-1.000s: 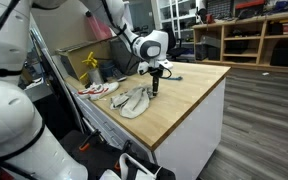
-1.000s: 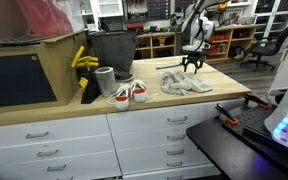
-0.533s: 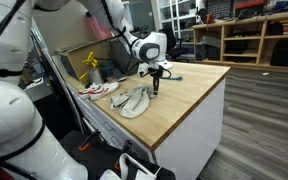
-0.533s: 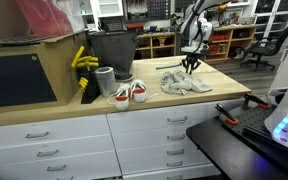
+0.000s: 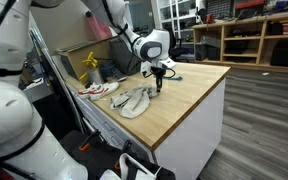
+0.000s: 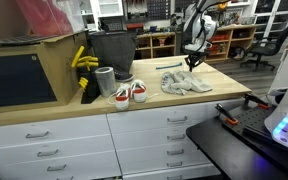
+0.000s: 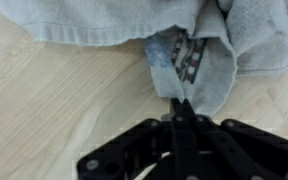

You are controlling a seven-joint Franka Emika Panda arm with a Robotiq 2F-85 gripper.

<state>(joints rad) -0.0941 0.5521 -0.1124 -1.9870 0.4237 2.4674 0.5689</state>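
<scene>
Above wooden counter (image 5: 192,100), gripper (image 5: 159,86) has closed on the towel's edge.

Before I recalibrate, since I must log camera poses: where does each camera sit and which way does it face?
Exterior view: off one end of the counter, looking along it; the arm and gripper show above the towel.
Exterior view: before the drawers, facing the counter; arm and gripper show at the back.
Wrist view: above the counter, looking down at the towel; only the gripper shows.
Both exterior views share towel, shoes and gripper.
</scene>
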